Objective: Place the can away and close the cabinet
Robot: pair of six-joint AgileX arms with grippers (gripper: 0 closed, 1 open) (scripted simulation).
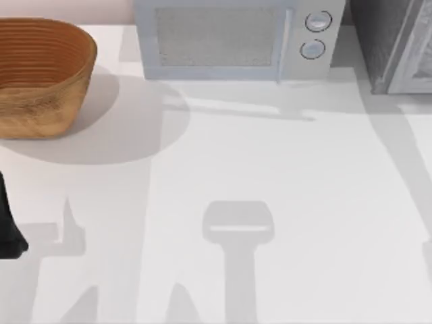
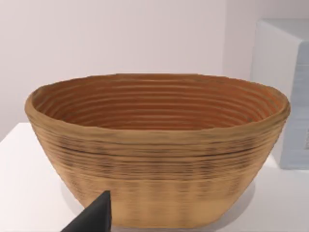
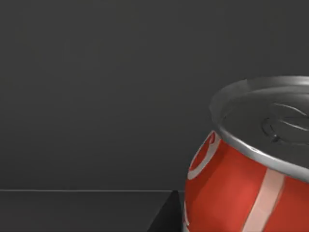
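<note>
The can, red with white lettering and a silver top, looms close in the right wrist view against the dark grey inside wall of the cabinet. My right gripper is shut on the can; one dark finger lies against its side, and the other is hidden. From above, the grey cabinet stands at the table's back right corner, with a lighter panel angled along its right side. My left arm rests at the table's left edge.
A woven brown basket sits at the back left, and the left wrist view looks straight at the basket. A white microwave with two round knobs stands at the back centre, its door shut.
</note>
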